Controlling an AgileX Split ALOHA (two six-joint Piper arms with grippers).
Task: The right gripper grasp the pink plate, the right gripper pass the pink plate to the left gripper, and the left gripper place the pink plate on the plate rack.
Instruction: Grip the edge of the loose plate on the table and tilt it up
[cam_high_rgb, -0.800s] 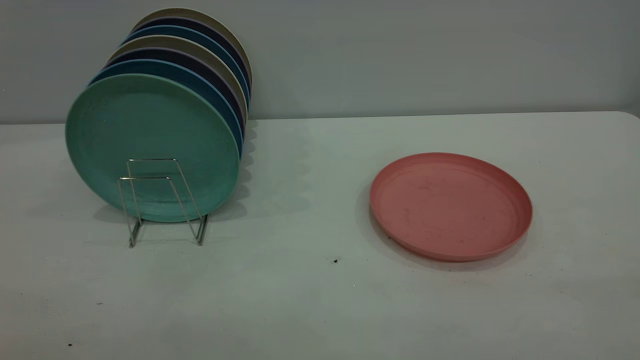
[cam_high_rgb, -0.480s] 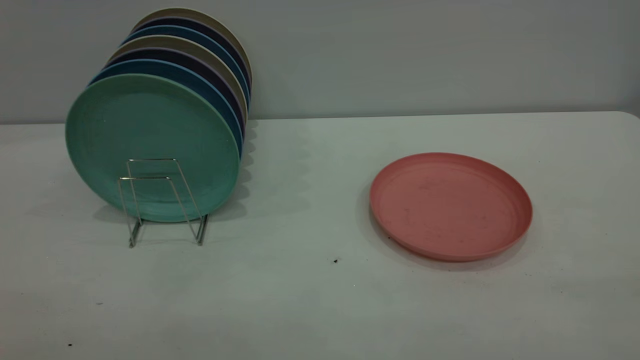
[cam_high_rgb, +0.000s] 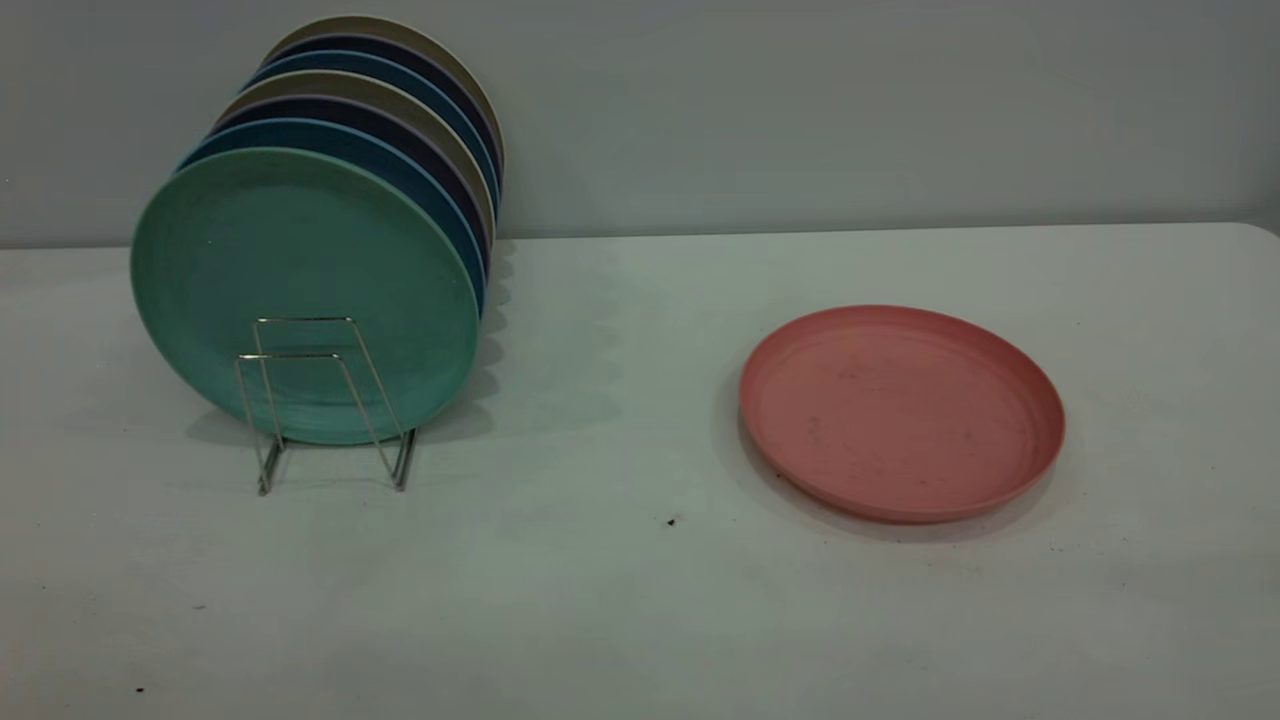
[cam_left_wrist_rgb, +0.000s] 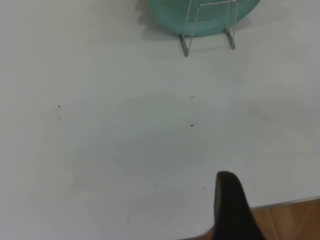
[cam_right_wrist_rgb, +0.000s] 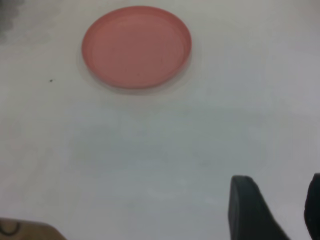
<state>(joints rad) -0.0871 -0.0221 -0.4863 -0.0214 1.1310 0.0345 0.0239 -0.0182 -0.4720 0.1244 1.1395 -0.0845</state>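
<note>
The pink plate lies flat on the white table at the right; it also shows in the right wrist view. The plate rack stands at the left, its front wire loops empty; it also shows in the left wrist view. Neither gripper shows in the exterior view. My right gripper is open and empty above bare table, well short of the pink plate. Only a black part of my left gripper shows, over the table's front edge, far from the rack.
A teal-green plate stands upright in the rack, with several blue, dark and beige plates behind it. A grey wall backs the table. Wooden floor shows past the table's front edge.
</note>
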